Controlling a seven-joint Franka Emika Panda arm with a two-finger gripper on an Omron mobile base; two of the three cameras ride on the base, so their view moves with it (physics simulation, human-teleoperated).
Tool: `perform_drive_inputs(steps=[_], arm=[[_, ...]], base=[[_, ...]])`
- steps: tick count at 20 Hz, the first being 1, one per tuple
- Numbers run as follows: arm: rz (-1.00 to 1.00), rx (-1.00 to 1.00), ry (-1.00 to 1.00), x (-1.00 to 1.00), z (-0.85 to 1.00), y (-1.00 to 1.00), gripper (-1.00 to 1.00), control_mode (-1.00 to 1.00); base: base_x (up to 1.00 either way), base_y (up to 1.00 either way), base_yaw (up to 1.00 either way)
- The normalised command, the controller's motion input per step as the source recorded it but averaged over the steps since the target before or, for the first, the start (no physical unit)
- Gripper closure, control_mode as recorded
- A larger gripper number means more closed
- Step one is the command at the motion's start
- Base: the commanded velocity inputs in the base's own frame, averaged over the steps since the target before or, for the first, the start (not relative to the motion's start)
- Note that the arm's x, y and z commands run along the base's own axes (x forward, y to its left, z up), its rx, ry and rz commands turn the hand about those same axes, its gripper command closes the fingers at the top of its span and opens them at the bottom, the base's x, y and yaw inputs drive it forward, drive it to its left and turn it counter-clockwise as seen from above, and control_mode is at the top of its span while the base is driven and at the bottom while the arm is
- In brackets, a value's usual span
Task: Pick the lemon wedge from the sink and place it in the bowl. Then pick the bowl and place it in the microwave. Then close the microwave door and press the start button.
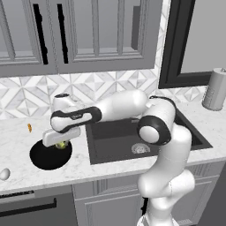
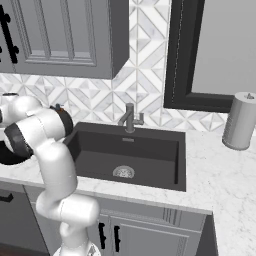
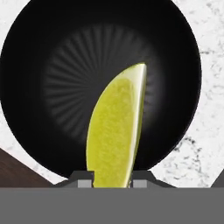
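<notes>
Fingers (image 3: 113, 183) are nearly closed, pinching the lemon wedge (image 3: 116, 127) between them, hanging right over the black bowl (image 3: 52, 87) on the bench (image 1: 17, 132).

A white marble counter (image 1: 17, 137) is seen, with a dark sink (image 1: 114, 139) set into it. On it are placed a black bowl (image 1: 46, 158), a small orange bit (image 1: 29, 128), a white egg-like thing (image 1: 4, 174) and a grey canister (image 1: 214, 89).

The lemon wedge (image 3: 116, 127), yellow-green with a pointed tip, is pinched between the fingers (image 3: 85, 178) directly above the bowl (image 3: 52, 87). The bowl, round, shallow, glossy black with a ribbed floor, sits on the marble surface just left of the sink (image 1: 114, 141), a dark basin with a round metal drain.
</notes>
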Motion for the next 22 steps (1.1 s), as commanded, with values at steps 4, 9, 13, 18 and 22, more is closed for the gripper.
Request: perform_drive_inputs(steps=[4, 9, 13, 18, 22], arm=[[0.00, -0.03, 0.04, 0.07, -0.35, 0.16, 1.00, -1.00], [0.00, -0.05, 0.00, 0.00, -0.39, 0.20, 1.00, -1.00], [0.00, -0.03, 0.00, 0.00, -0.36, 0.20, 1.00, -1.00], [-0.01, -0.01, 0.00, 0.00, -0.28, 0.06, -1.00, -1.00], [-0.02, 0.00, 0.00, -0.09, -0.03, 0.00, -1.00, -1.00]], base=[[0.00, 0.00, 0.00], [0.00, 0.00, 0.00], [0.00, 0.00, 0.00], [0.00, 0.00, 0.00], [0.00, 0.00, 0.00]])
